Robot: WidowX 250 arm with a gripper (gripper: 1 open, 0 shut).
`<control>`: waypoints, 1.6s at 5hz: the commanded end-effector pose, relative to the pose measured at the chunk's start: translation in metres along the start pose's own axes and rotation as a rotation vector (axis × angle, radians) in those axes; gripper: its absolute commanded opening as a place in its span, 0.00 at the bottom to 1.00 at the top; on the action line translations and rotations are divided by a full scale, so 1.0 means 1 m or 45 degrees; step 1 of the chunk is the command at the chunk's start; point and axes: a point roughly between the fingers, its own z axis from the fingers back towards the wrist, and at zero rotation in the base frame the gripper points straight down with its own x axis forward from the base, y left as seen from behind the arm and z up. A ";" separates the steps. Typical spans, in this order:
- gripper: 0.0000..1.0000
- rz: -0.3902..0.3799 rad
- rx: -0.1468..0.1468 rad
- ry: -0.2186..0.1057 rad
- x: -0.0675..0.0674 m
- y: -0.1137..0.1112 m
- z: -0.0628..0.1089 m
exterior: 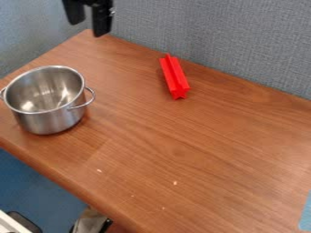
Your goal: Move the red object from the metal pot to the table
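We see the red object [175,76] lying flat on the table [183,155], toward the far side and right of centre, with its length running near to far. The metal pot [46,98] stands at the left of the table and looks empty, showing only its shiny inside. Pot and bar are well apart. Judged from this, the red object is out of the pot and on the wood, so the task appears done.

Our gripper [90,15] hangs at the far left corner, above the table's far edge, pointing down with its fingers spread and nothing between them. The red object lies to its right and nearer to us, well apart from it; the pot sits nearer to us than the gripper and slightly left.

What could go wrong, in our judgement, is mostly needless contact. If we descend here, the open fingers could strike the table's far edge or clip the pot's rim and shove it. A sweep to the right at low height could knock the bar, and since it lies near the far edge, it could slide off.
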 end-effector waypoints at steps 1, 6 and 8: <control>1.00 0.064 0.053 -0.022 -0.002 0.031 -0.004; 1.00 0.351 0.105 -0.042 -0.027 0.043 -0.039; 1.00 0.750 0.158 0.024 -0.032 0.052 -0.057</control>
